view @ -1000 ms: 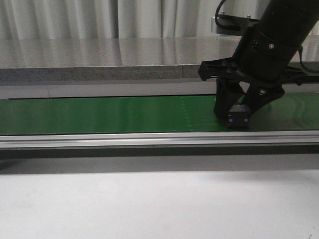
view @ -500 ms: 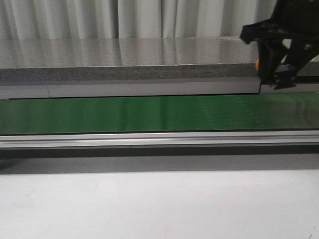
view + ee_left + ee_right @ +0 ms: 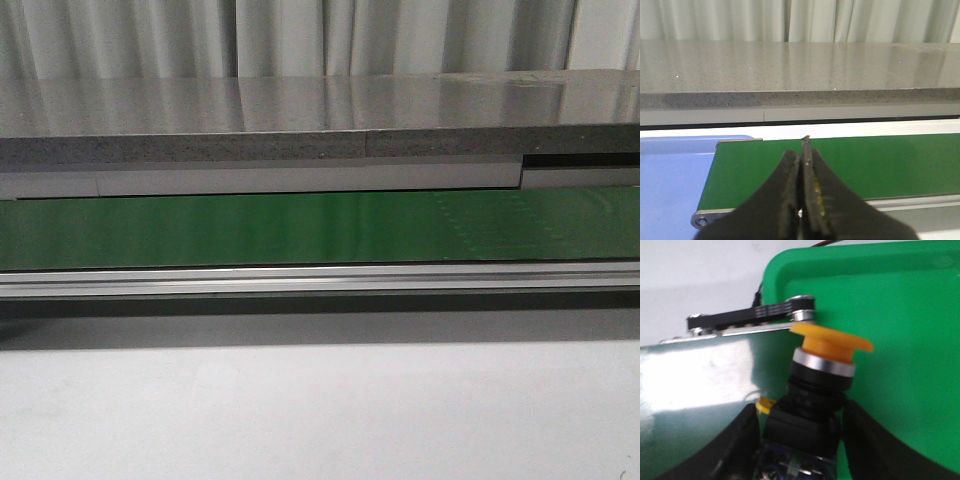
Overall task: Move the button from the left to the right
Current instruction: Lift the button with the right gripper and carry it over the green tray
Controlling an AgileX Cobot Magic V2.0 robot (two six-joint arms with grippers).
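In the right wrist view my right gripper (image 3: 802,440) is shut on the button (image 3: 820,380). Its round orange-yellow cap and silver collar stick out past the fingers, and its black body sits between them. The button hangs over the edge of a green tray (image 3: 900,340). In the left wrist view my left gripper (image 3: 802,170) is shut and empty above the left end of the green conveyor belt (image 3: 880,160). Neither gripper nor the button shows in the front view, only the belt (image 3: 300,228).
A blue tray (image 3: 670,170) lies beside the belt's left end. A grey stone counter (image 3: 260,120) runs behind the belt, curtains behind it. An aluminium rail (image 3: 300,280) borders the belt's front. A black toothed drive belt with a pulley (image 3: 760,317) sits by the green tray.
The right arm lifted the button off the belt, rose and moved right, and has left the front view.
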